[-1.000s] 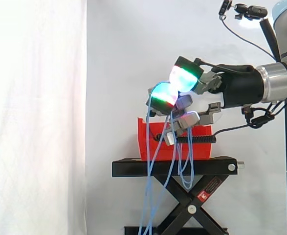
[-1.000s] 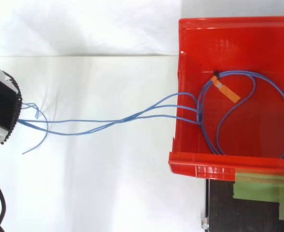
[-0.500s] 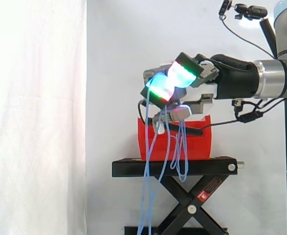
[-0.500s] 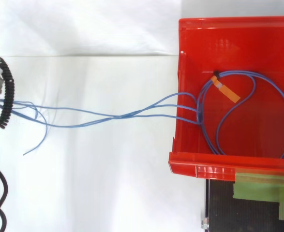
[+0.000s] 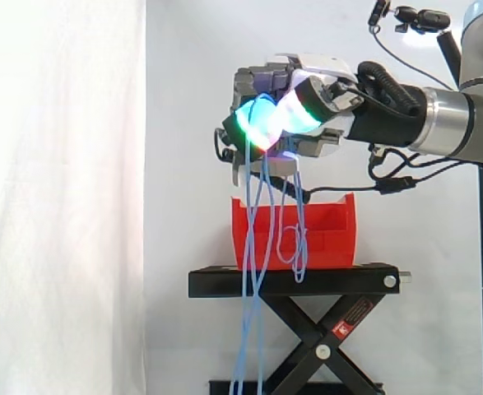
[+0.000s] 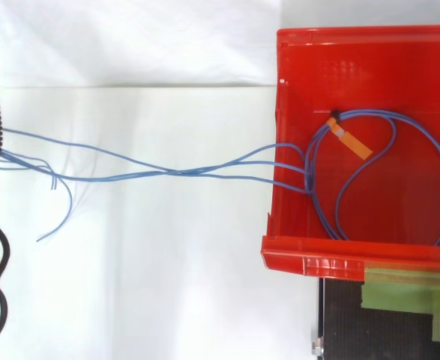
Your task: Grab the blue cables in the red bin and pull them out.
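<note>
Blue cables (image 6: 176, 172) are bunched in the robot hand (image 5: 294, 107), whose glowing fingers curl round them above the left end of the red bin (image 5: 332, 239). Strands hang from it down in front of the left part of the black stand (image 5: 294, 280). From above, a loop with an orange tag (image 6: 351, 141) lies inside the bin, its strands crossing the bin's left wall.

Glossy plastic red bin (image 6: 309, 255), matt black stand (image 5: 225, 282)
</note>
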Robot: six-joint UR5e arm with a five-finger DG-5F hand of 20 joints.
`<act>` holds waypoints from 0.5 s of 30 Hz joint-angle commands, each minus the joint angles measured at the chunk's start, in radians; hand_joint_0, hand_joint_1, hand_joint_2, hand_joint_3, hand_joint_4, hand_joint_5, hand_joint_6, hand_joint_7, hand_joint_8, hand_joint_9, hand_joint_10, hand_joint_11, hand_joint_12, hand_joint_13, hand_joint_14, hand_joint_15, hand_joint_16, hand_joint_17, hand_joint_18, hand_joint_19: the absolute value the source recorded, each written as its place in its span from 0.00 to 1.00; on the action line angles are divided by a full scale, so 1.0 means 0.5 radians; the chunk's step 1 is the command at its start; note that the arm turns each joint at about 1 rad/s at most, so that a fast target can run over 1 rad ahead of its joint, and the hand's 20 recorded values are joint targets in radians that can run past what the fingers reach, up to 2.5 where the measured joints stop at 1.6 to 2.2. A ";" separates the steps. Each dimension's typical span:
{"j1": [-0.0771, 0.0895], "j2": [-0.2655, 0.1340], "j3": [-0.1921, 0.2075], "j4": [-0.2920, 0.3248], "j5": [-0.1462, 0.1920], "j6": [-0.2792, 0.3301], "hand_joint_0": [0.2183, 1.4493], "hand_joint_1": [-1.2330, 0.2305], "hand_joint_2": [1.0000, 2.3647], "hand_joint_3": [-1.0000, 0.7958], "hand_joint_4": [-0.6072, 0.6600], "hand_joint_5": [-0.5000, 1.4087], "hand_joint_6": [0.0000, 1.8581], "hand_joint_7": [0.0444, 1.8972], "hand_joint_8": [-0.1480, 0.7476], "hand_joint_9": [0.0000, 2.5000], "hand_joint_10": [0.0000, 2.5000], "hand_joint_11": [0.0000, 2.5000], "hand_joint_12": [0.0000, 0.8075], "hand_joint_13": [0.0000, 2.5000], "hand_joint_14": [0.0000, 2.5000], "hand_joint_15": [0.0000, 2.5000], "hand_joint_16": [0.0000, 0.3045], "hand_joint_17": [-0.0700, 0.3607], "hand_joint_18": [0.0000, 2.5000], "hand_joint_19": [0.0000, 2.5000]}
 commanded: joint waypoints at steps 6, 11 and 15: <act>-0.022 0.000 0.000 0.242 -0.078 -0.139 0.60 0.19 0.01 0.16 0.41 0.45 0.84 0.16 0.41 0.20 1.00 0.44 0.38 0.50 0.01 0.57 0.16 0.42 0.31 0.28; -0.034 0.000 0.000 0.374 -0.155 -0.216 0.60 0.19 0.01 0.17 0.41 0.45 0.84 0.16 0.41 0.20 1.00 0.44 0.39 0.50 0.00 0.57 0.16 0.41 0.31 0.29; -0.034 -0.003 0.000 0.475 -0.179 -0.231 0.60 0.19 0.01 0.16 0.41 0.45 0.84 0.16 0.41 0.20 1.00 0.44 0.38 0.50 0.01 0.57 0.16 0.42 0.31 0.28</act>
